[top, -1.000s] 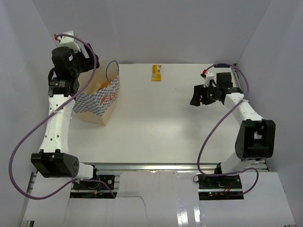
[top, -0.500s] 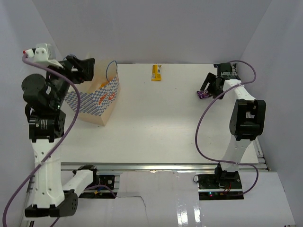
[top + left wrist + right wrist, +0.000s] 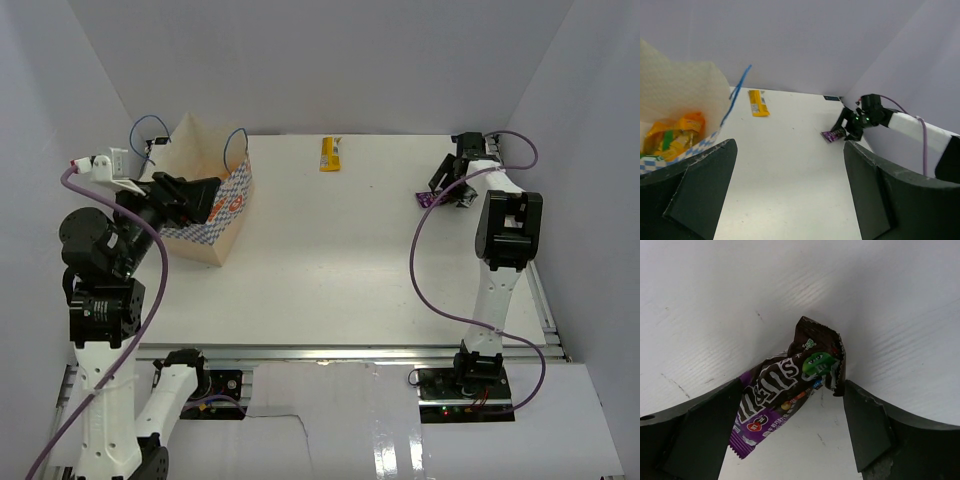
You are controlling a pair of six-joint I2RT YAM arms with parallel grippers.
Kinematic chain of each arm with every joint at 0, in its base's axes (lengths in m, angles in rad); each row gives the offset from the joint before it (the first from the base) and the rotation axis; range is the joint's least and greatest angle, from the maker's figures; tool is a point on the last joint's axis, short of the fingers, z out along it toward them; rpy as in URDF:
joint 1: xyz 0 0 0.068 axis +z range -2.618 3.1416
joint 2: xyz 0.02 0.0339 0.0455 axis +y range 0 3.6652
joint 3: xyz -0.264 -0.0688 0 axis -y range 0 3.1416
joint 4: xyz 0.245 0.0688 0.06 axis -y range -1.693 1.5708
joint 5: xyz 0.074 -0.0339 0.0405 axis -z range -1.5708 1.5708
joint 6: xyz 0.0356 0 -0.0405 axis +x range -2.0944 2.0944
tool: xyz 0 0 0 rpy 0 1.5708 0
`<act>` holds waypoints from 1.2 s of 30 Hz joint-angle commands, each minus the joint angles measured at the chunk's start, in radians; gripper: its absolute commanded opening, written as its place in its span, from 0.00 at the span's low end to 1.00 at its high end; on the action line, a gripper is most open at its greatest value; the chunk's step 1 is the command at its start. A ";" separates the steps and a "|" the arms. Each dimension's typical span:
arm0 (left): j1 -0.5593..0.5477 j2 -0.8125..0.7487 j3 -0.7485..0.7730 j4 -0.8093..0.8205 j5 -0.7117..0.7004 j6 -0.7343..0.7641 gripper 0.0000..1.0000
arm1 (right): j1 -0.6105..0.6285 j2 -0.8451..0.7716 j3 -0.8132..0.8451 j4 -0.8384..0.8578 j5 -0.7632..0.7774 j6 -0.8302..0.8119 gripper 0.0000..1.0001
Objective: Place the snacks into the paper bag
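Note:
The checkered paper bag (image 3: 232,212) stands at the far left, with orange and green packets (image 3: 674,136) inside its tan wall (image 3: 685,90). My left gripper (image 3: 207,197) is open and empty in front of the bag, beside its opening (image 3: 789,200). A yellow wrapper (image 3: 331,153) lies at the far edge, also in the left wrist view (image 3: 758,103). The purple candy packet (image 3: 427,199) lies at the far right. My right gripper (image 3: 442,188) is open right at it; in the right wrist view the packet (image 3: 782,392) lies between the open fingers (image 3: 700,432), not gripped.
White walls enclose the table on three sides; the right wall is close behind the purple packet. The bag's blue cord handles (image 3: 236,140) stick up. The right arm's cable (image 3: 420,270) loops over the table's right part.
My left arm has pulled back from the bag's far-left corner toward the near side, now partly hiding the bag's opening in the top view. My right arm has swung to the far right and come down around the purple packet.

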 commanded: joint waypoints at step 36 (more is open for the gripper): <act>-0.742 0.614 -0.251 0.625 0.060 -0.333 0.98 | 0.152 -0.821 -0.614 -0.258 -1.331 -1.407 0.24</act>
